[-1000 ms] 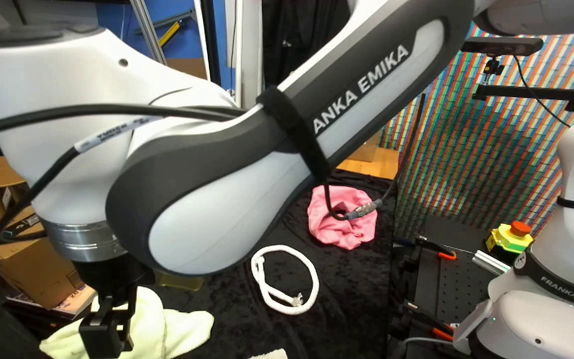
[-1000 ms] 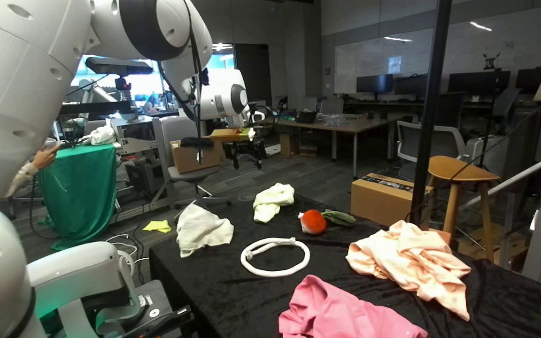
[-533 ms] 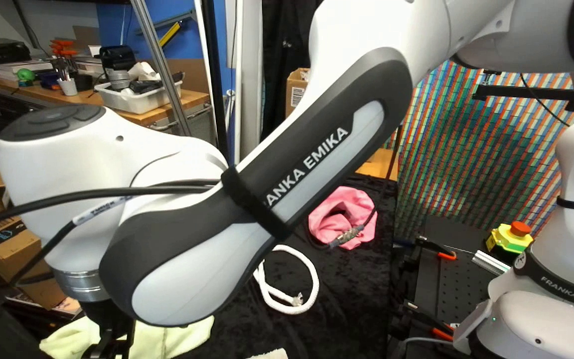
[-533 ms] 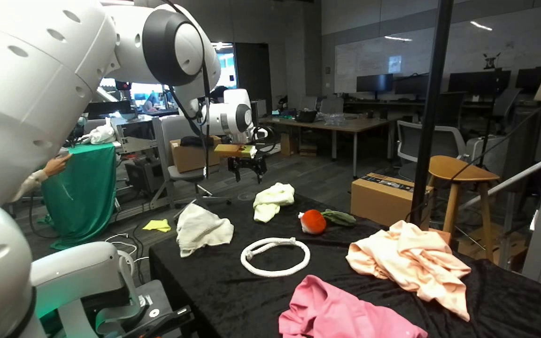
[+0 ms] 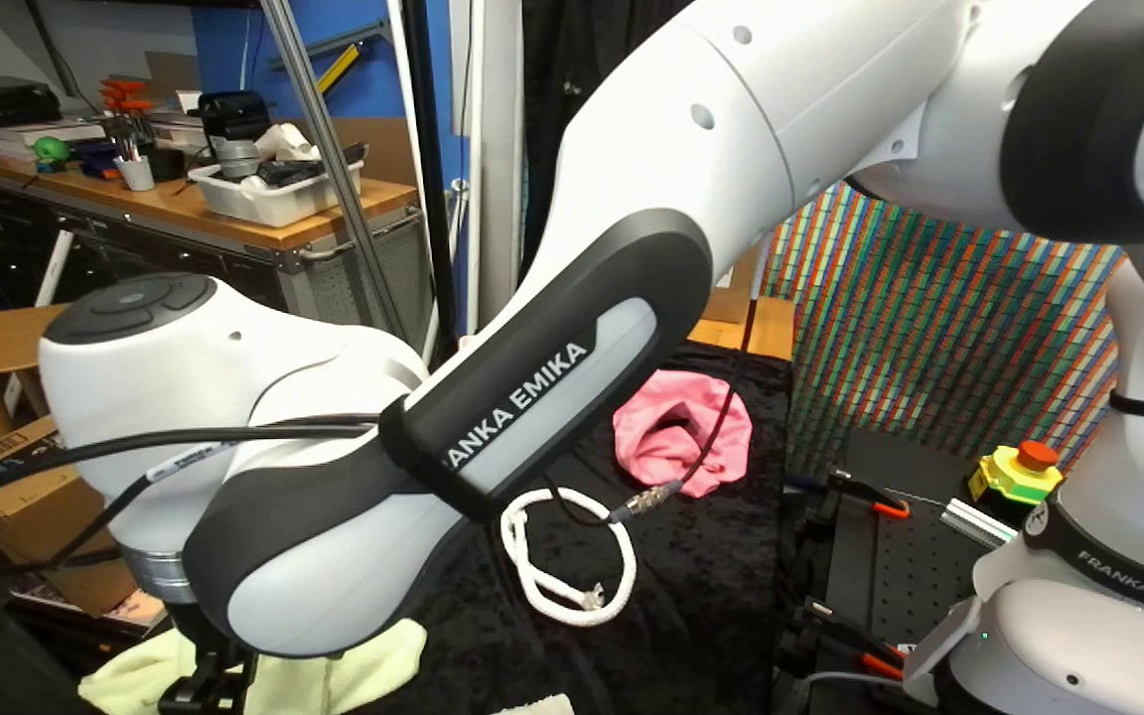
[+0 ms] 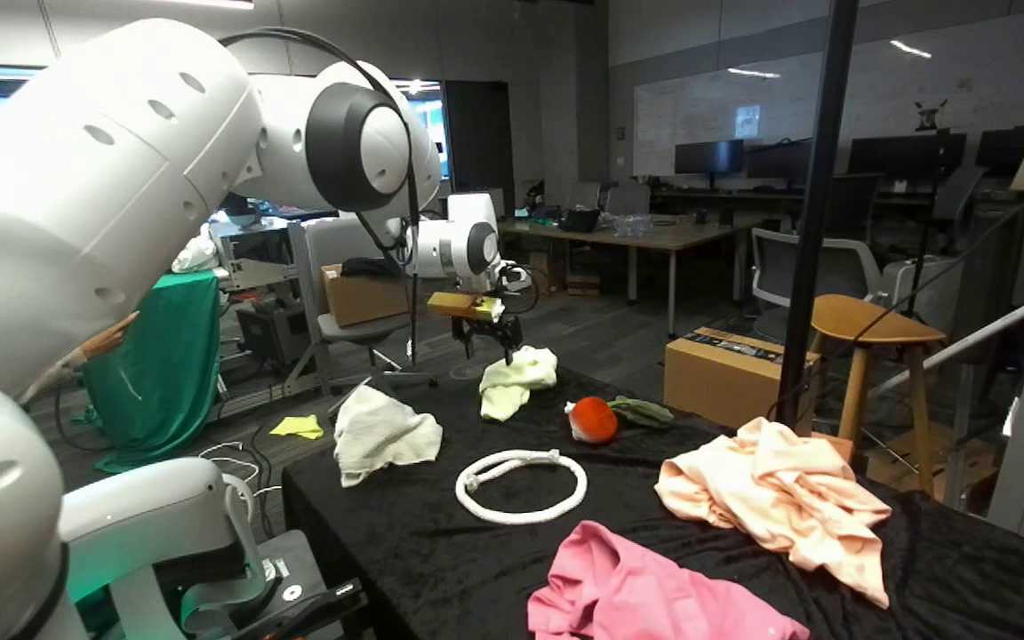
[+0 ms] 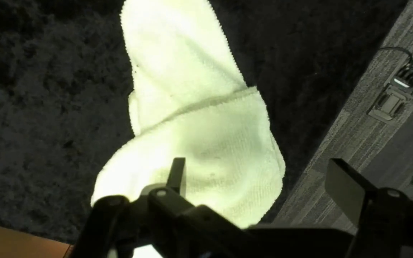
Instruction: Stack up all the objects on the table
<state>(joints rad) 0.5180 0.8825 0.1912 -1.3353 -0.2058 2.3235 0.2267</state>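
Observation:
A pale yellow-green cloth (image 6: 521, 382) lies folded on the black-covered table (image 6: 423, 560). It also shows in the wrist view (image 7: 206, 125). My gripper (image 6: 488, 356) is open and empty, above and beside this cloth. In the wrist view, one finger of the gripper (image 7: 257, 160) is over the cloth, the other over the floor past the table edge. A white cloth (image 6: 383, 436), a white rope ring (image 6: 521, 517), a red ball-like object (image 6: 594, 420), a green object (image 6: 643, 412), a peach cloth (image 6: 770, 498) and a pink cloth (image 6: 636, 587) lie apart on the table.
A black pole (image 6: 819, 196) stands beside the peach cloth. A cardboard box (image 6: 716, 378) and a wooden stool (image 6: 876, 320) stand beyond the table. The table edge runs close to the yellow-green cloth. An emergency stop (image 5: 1019, 472) sits by the robot base.
The arm has come down, bringing the open gripper lower and closer to the yellow-green cloth. In an exterior view it has also shifted right. The objects on the table have not moved.

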